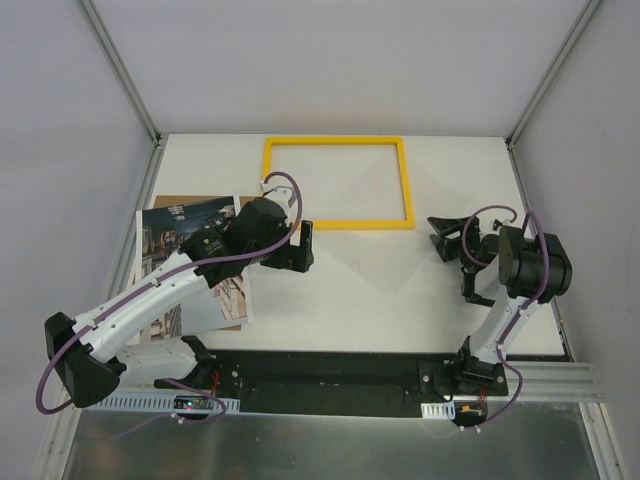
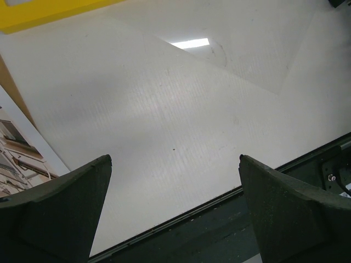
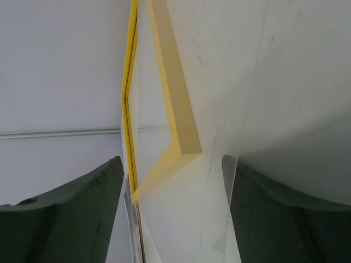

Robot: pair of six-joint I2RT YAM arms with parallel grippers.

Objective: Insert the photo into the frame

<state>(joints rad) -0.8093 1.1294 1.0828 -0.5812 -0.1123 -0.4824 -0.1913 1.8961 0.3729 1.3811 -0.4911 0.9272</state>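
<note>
The yellow frame (image 1: 336, 183) lies flat at the back middle of the table, and one of its corners (image 3: 184, 139) shows in the right wrist view. The photo (image 1: 178, 228), a street print with white edges, lies at the left, partly under my left arm; its corner (image 2: 16, 161) shows in the left wrist view. My left gripper (image 1: 297, 245) (image 2: 174, 159) hangs open over bare table, right of the photo. My right gripper (image 1: 448, 240) (image 3: 171, 160) is open and turned on its side, pointing at the frame's near right corner, with the edge of a clear sheet between its fingers.
A brown backing board (image 1: 185, 200) lies under the photo's far edge. A faint clear sheet (image 1: 400, 265) rests on the table in front of the frame. Grey walls close in the left, back and right. A black rail (image 1: 330, 375) runs along the near edge.
</note>
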